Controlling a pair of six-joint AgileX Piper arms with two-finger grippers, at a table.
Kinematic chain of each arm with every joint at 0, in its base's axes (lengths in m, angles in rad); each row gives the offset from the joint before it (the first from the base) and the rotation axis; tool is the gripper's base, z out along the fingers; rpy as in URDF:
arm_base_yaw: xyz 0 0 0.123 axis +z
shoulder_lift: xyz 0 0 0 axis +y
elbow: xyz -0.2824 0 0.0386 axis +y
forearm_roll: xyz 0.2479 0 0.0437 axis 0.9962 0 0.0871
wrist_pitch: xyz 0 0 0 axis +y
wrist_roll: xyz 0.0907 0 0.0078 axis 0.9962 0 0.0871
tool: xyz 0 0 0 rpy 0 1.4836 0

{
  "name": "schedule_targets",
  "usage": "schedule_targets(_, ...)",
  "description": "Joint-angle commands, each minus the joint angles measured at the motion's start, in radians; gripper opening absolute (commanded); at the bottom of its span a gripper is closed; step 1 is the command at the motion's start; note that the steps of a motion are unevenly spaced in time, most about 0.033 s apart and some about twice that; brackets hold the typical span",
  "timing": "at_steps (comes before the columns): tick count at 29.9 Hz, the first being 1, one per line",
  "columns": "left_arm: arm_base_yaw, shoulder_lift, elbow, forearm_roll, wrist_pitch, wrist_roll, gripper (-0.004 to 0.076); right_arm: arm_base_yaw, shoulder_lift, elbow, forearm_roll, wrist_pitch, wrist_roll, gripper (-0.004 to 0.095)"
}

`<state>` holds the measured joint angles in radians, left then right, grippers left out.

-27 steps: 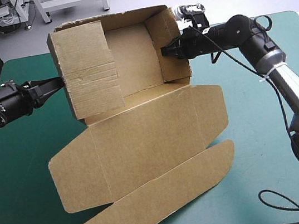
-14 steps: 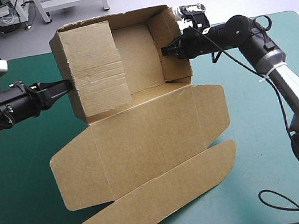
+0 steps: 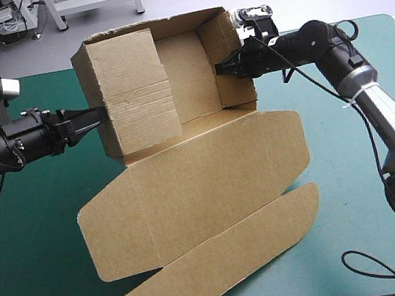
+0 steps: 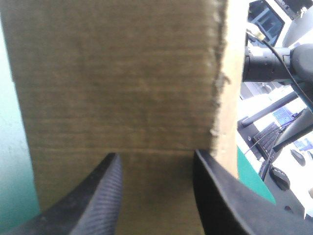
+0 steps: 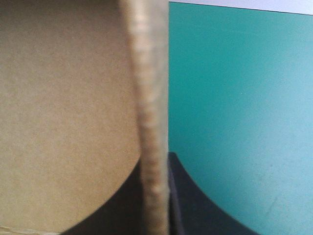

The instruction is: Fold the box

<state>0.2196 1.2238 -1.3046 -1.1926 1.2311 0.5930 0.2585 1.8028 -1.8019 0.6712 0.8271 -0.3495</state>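
Observation:
The brown box (image 3: 197, 193) stands with its far walls raised and its lid and flaps spread flat toward the front. My left gripper (image 3: 98, 118) is open, its tips against the outer face of the left wall (image 3: 133, 90). In the left wrist view that board (image 4: 122, 73) fills the space just ahead of the left gripper (image 4: 155, 156), whose black fingers stand apart. My right gripper (image 3: 221, 68) is shut on the right wall (image 3: 229, 58). The right wrist view shows the wall's edge (image 5: 149, 98) pinched in the right gripper (image 5: 155, 164).
Bare teal-green cover (image 3: 357, 169) lies to the right of the lid, and more (image 3: 25, 241) to its left. The rounded front flap (image 3: 222, 263) reaches close to the table's front edge. The right arm (image 4: 274, 61) shows beyond the wall in the left wrist view.
My left gripper has pushed rightward against the left wall, and the whole box has shifted a little to the right. The right gripper keeps its hold.

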Motion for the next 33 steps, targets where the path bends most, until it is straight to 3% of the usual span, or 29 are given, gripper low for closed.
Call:
schedule_targets(1, -0.010, -0.023, -0.030, -0.090, 0.060, 0.005, 0.0341, 0.001, -0.054, -0.034, 0.048, -0.047, 0.014, -0.0012)
schedule_targets(12, -0.010, -0.023, -0.030, 0.014, 0.023, -0.010, 0.0341, 0.012, -0.054, -0.034, 0.033, -0.046, 0.021, -0.0012)
schedule_targets(23, -0.010, -0.021, -0.030, 0.229, -0.015, -0.097, 0.0340, 0.135, -0.054, -0.034, -0.084, -0.087, 0.099, -0.0012)
schedule_targets(33, -0.010, -0.020, -0.024, 0.525, -0.193, -0.209, 0.0336, 0.235, -0.054, -0.034, -0.121, -0.091, 0.133, -0.0011)
